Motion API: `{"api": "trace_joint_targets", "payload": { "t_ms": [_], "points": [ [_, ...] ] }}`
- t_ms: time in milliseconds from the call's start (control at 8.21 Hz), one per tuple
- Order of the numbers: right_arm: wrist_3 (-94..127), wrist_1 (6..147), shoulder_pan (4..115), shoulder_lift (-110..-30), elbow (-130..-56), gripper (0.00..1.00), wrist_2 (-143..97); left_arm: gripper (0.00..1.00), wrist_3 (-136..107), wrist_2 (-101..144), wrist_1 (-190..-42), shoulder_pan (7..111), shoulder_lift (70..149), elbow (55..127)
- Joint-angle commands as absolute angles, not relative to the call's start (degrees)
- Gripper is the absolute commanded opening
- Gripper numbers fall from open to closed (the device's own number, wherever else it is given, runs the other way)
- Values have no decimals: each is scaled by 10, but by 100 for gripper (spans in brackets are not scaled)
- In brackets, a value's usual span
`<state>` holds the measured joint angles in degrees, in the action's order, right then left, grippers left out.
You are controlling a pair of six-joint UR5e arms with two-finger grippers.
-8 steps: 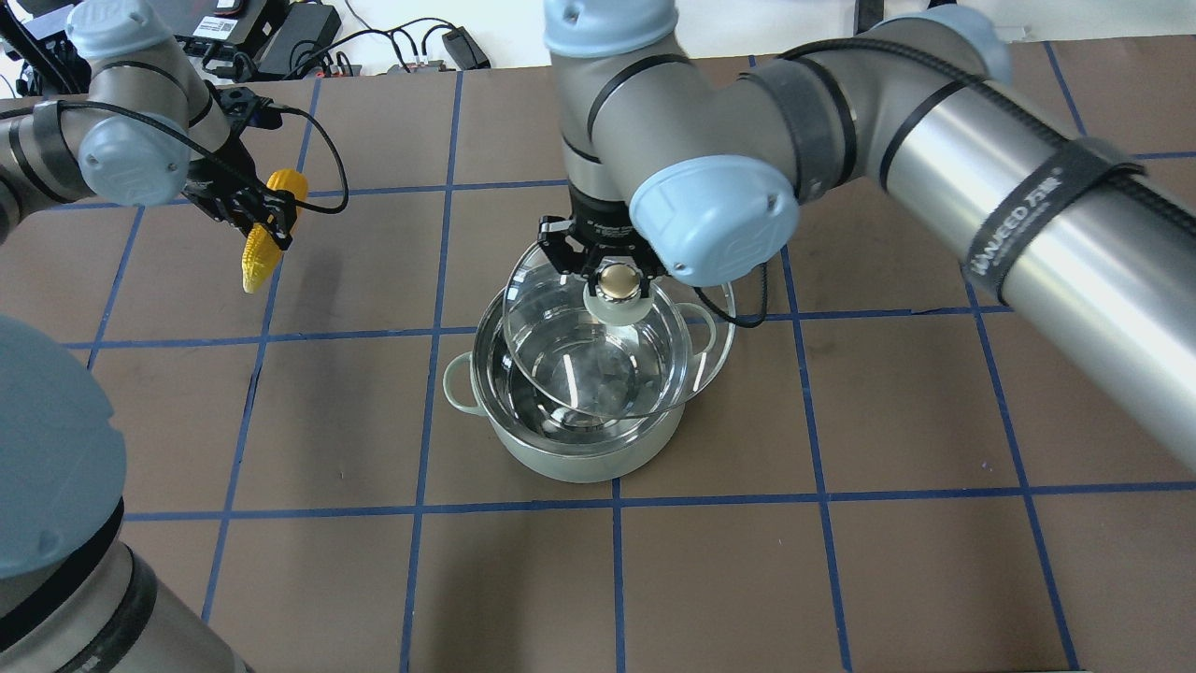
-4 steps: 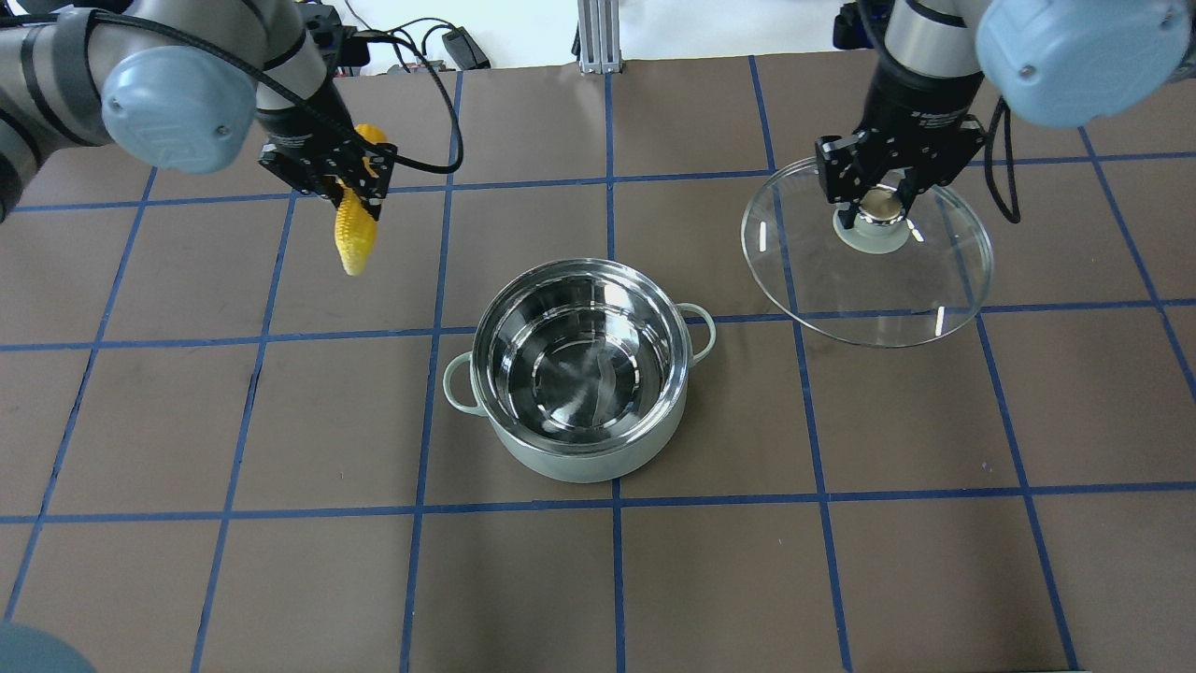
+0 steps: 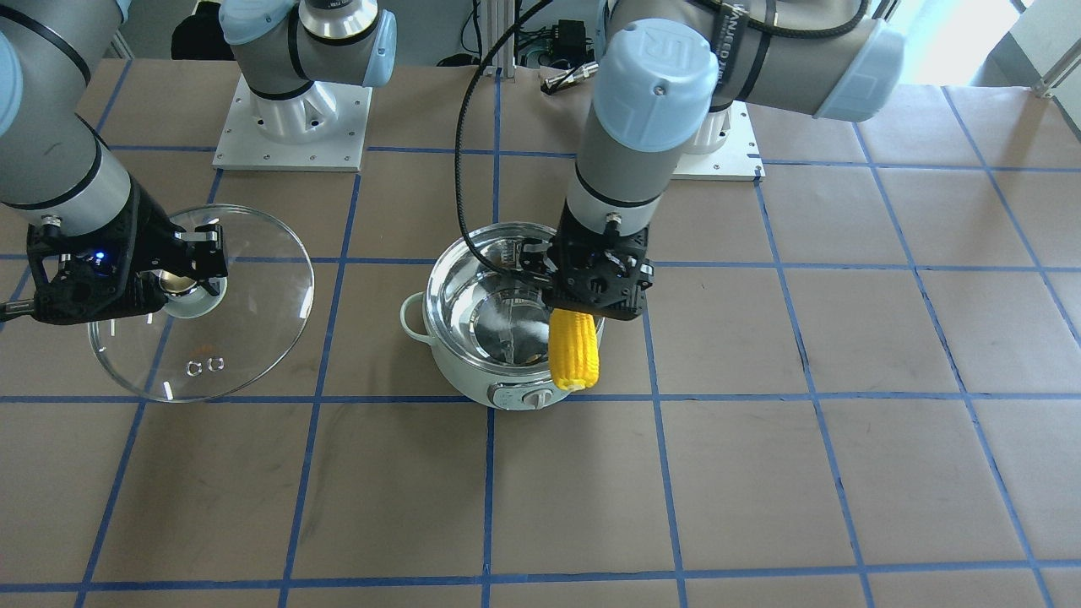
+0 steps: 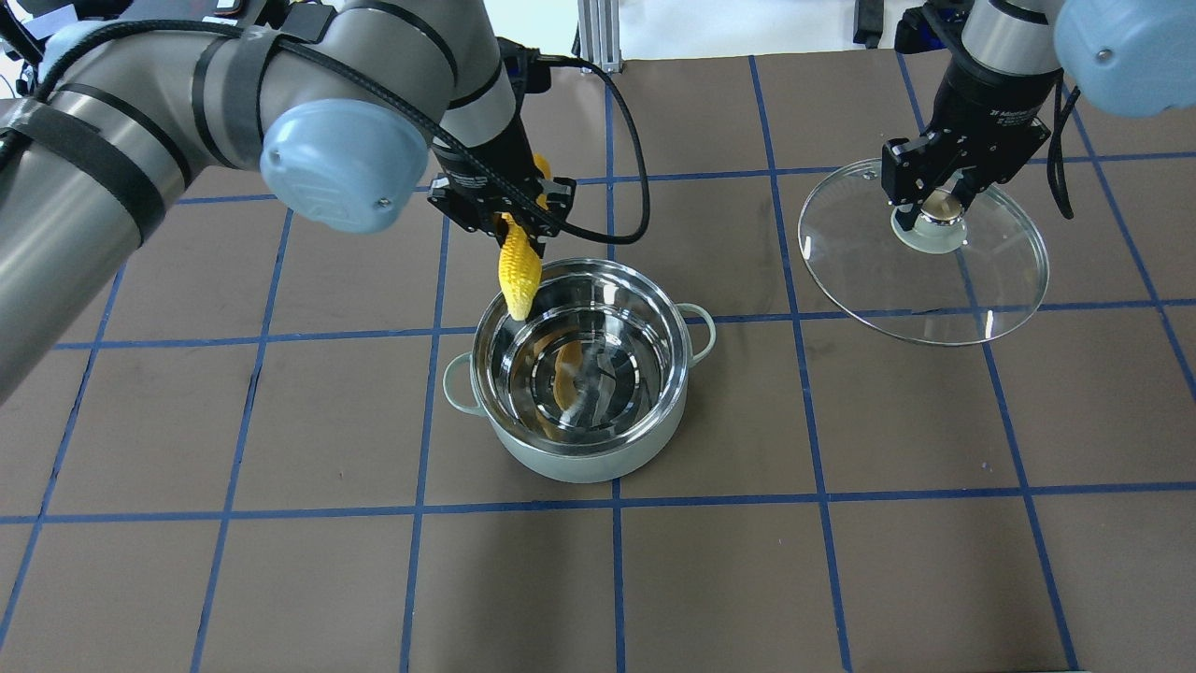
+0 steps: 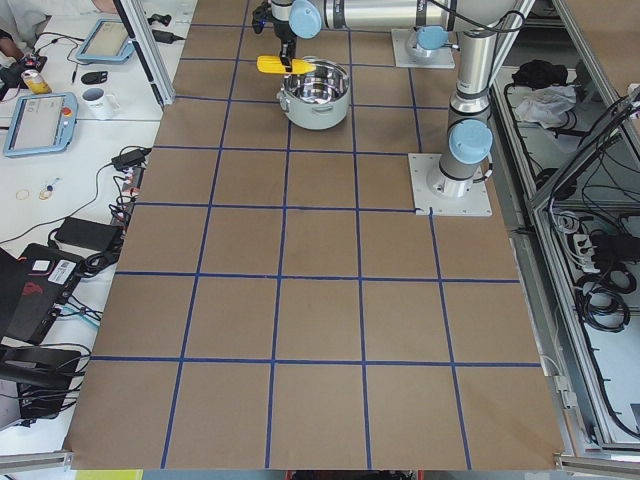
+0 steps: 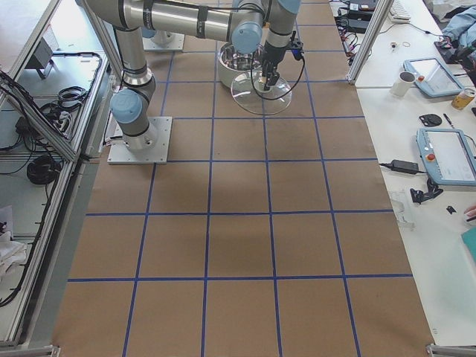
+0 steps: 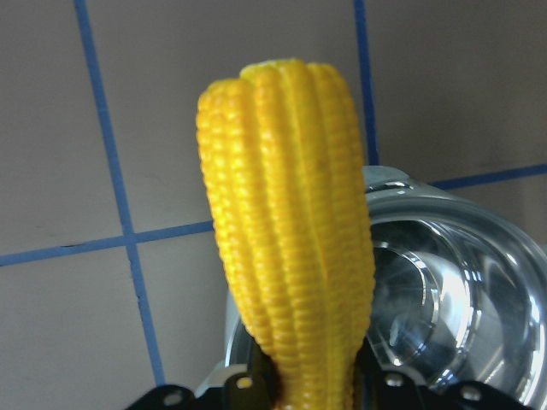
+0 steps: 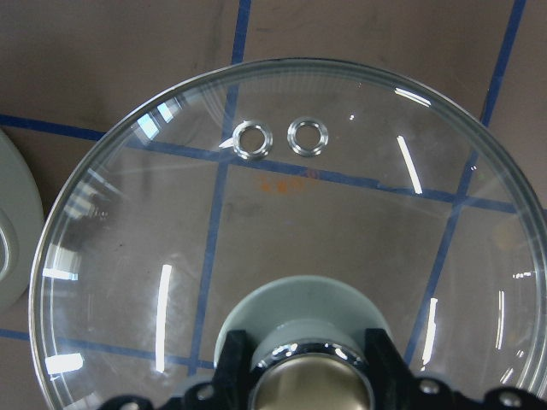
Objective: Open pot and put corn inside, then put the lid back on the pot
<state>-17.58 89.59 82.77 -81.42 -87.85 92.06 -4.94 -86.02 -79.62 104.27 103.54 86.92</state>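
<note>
The mint-green pot (image 4: 561, 467) stands open mid-table, its steel inside bare; it also shows in the front view (image 3: 460, 380). My left gripper (image 4: 511, 221) is shut on the yellow corn (image 4: 519, 266), which hangs tip-down over the pot's far-left rim. The corn also shows in the front view (image 3: 574, 348) and fills the left wrist view (image 7: 286, 239). My right gripper (image 4: 939, 201) is shut on the knob of the glass lid (image 4: 934, 290), well to the pot's right. The lid also shows in the front view (image 3: 253, 329) and the right wrist view (image 8: 282, 231). The lid hangs clear of the table.
The brown table (image 4: 280, 579) carries a blue tape grid. The two arm bases (image 3: 291, 127) stand at the robot's edge. Cables and power bricks (image 4: 458, 42) lie beyond the far edge. Side benches hold tablets (image 6: 446, 152) and a mug (image 5: 97, 100).
My right gripper carried the lid off the pot to the right. My left arm swung right with the corn, from the far left to over the pot's rim.
</note>
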Motion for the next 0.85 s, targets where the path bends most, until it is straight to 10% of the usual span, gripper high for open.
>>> {"api": "trace_joint_targets", "payload": {
  "t_ms": [0, 730],
  "points": [
    [-174, 890, 826, -815, -882, 0, 918, 0, -58, -829, -841, 1090, 1034, 889],
    [-178, 889, 826, -812, -882, 0, 912, 0, -61, -828, -831, 1093, 1056, 954]
  ]
}}
